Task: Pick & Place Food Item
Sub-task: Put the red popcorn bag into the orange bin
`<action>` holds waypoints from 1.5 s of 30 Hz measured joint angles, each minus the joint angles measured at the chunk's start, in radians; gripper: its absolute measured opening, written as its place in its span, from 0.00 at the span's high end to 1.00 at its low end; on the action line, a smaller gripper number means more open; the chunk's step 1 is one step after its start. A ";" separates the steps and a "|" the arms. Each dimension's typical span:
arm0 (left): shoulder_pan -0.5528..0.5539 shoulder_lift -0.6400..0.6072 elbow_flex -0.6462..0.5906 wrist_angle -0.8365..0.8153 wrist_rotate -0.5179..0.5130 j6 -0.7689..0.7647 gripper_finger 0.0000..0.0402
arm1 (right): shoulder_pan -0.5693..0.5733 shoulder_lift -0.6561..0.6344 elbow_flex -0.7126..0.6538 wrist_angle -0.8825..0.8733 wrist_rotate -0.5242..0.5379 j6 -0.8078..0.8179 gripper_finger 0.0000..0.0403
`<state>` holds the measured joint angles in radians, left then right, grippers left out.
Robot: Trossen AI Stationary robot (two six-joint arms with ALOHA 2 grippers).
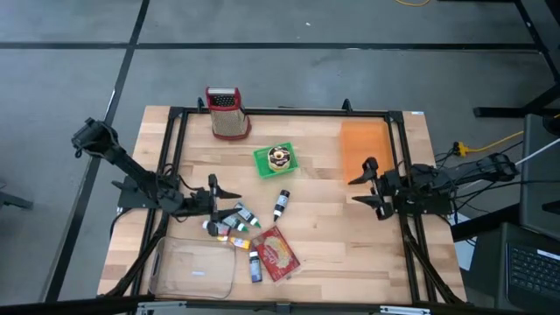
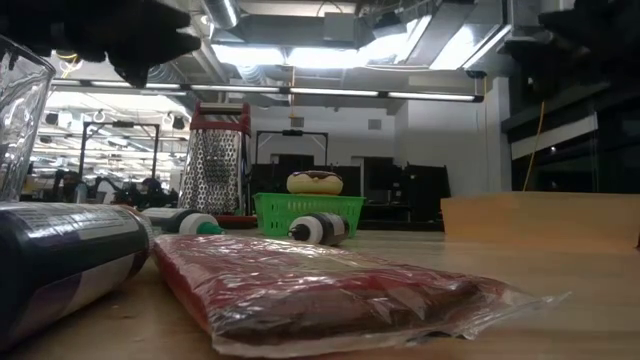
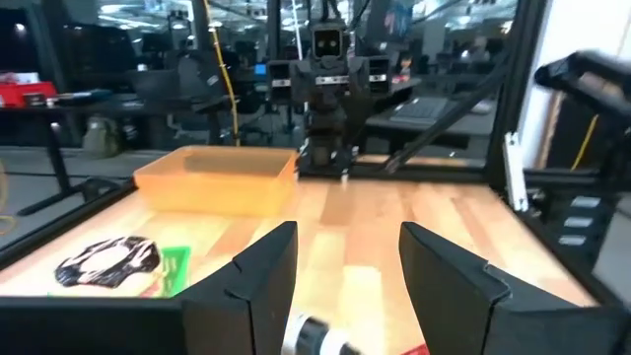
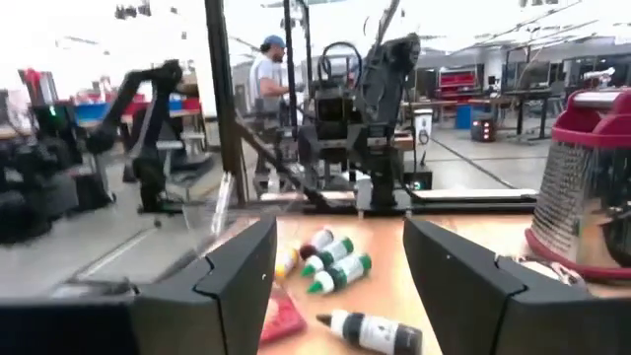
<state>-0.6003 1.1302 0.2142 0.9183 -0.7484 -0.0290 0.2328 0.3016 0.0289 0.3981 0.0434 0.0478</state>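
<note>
A chocolate-iced donut (image 1: 279,157) lies in a green basket (image 1: 265,164) at the table's middle; the low view shows the donut (image 2: 315,182) above the basket's rim (image 2: 308,212). A red packet in clear wrap (image 1: 276,252) lies flat near the front edge and fills the low view's foreground (image 2: 320,290). My left gripper (image 1: 223,188) is open at the left, level, high above the table near several paint bottles (image 1: 234,224); nothing is between its fingers (image 3: 345,261). My right gripper (image 1: 360,185) is open at the right, beside the orange tray (image 1: 365,147), also with nothing between its fingers (image 4: 340,266).
A metal grater with a red top (image 1: 227,112) stands at the far edge. A single bottle (image 1: 281,204) lies mid-table. A clear container (image 1: 194,269) sits at the front left corner. A black frame (image 1: 280,111) runs around the table. A person stands in the room beyond (image 4: 266,69).
</note>
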 joint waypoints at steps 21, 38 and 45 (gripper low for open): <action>0.007 0.002 0.000 -0.186 -0.117 -0.099 0.57 | -0.004 0.024 -0.006 0.102 0.075 0.308 0.44; 0.014 0.002 0.000 -0.190 -0.122 -0.078 0.57 | -0.002 0.279 -0.005 0.121 0.207 0.469 0.44; 0.056 0.002 0.000 -0.190 -0.073 -0.079 0.57 | 0.015 0.417 0.006 0.328 0.182 0.495 0.44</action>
<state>-0.5447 1.1320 0.2146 0.7284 -0.8214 -0.1076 0.2482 0.7188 0.0352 0.7262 0.2257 0.5430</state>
